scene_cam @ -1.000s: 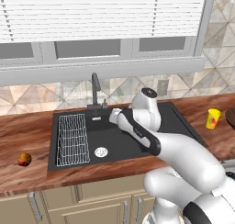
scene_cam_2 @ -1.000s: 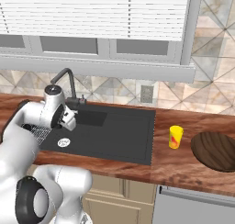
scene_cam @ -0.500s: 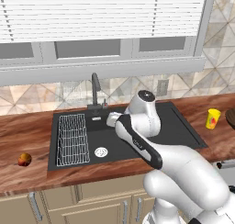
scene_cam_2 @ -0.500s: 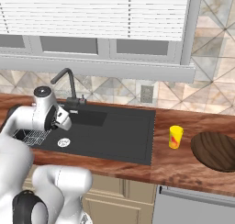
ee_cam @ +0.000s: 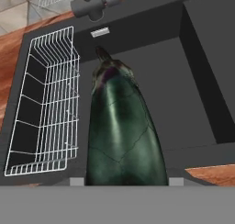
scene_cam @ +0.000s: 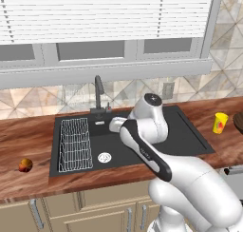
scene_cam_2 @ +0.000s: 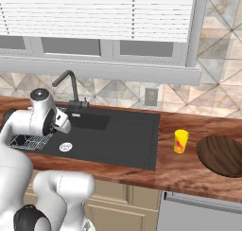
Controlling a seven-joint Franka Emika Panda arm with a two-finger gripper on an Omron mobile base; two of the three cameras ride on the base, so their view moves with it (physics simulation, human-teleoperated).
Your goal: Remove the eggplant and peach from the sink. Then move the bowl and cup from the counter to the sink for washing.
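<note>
Gripping the eggplant (ee_cam: 123, 131), the pincer (ee_cam: 124, 184) hangs above the black sink (ee_cam: 197, 94), its jaws set partway apart on either side of the dark green body. Seen from the hand, the vegetable runs lengthwise away from the pincer, its tapered stem end pointing toward the faucet (ee_cam: 92, 5) at the basin's far rim. A white wire rack (ee_cam: 43, 103) lies just to one side of the eggplant, in the sink's deep basin, and the flat drainboard lies on the other side.

From the left base camera the white arm (scene_cam: 152, 145) bends sharply over the sink (scene_cam: 190, 131), its elbow raised high above the basin and its forearm folded back and down toward the faucet (scene_cam: 98, 91) side, so the hand itself is partly hidden behind the arm's own links. The silver drain (scene_cam: 104, 157) sits near the front of the basin, below the folded wrist, beside the rack (scene_cam: 75, 143).

Well off to the pincer's left, beyond the rack, the peach (scene_cam: 25, 165) rests on the wooden table (scene_cam: 28, 136). From the right base camera the arm (scene_cam_2: 40, 116) crouches over the left end of the sink (scene_cam_2: 127, 140), with the drain (scene_cam_2: 65, 146) just below it. Well apart to the right, past the sink's edge, the yellow cup (scene_cam_2: 180, 141) stands upright on the table (scene_cam_2: 189, 168), and the brown bowl (scene_cam_2: 222, 154) sits farther right still.
</note>
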